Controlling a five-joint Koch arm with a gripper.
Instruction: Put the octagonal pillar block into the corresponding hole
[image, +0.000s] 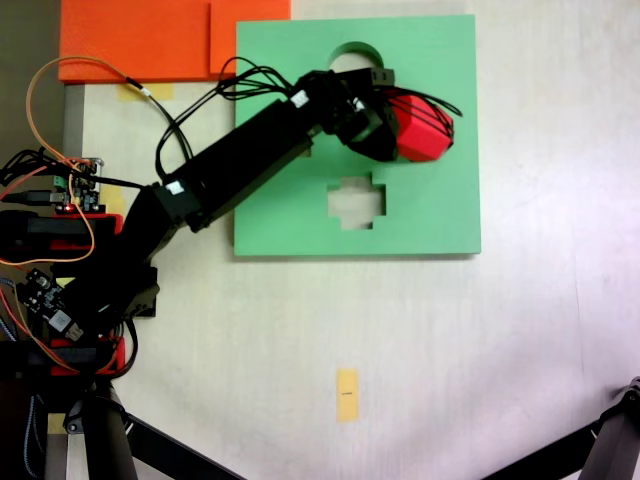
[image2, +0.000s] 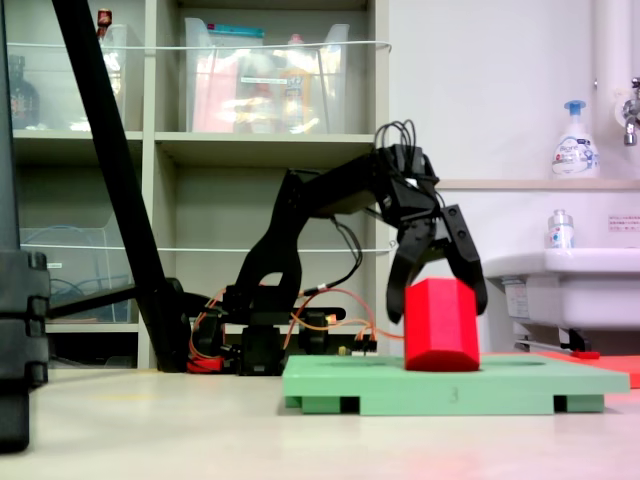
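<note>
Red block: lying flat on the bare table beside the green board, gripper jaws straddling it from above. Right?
Not quite. The red block isn't on the bare table; it stands on the green board, as the low fixed view shows. The rest holds: the gripper comes down from above with a jaw on either side of the block. From above the block also lies within the board's outline.

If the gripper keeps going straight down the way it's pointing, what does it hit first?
Probably the red octagonal block standing on the green foam board: the open gripper already straddles its top, so the palm would likely meet it first.
</note>
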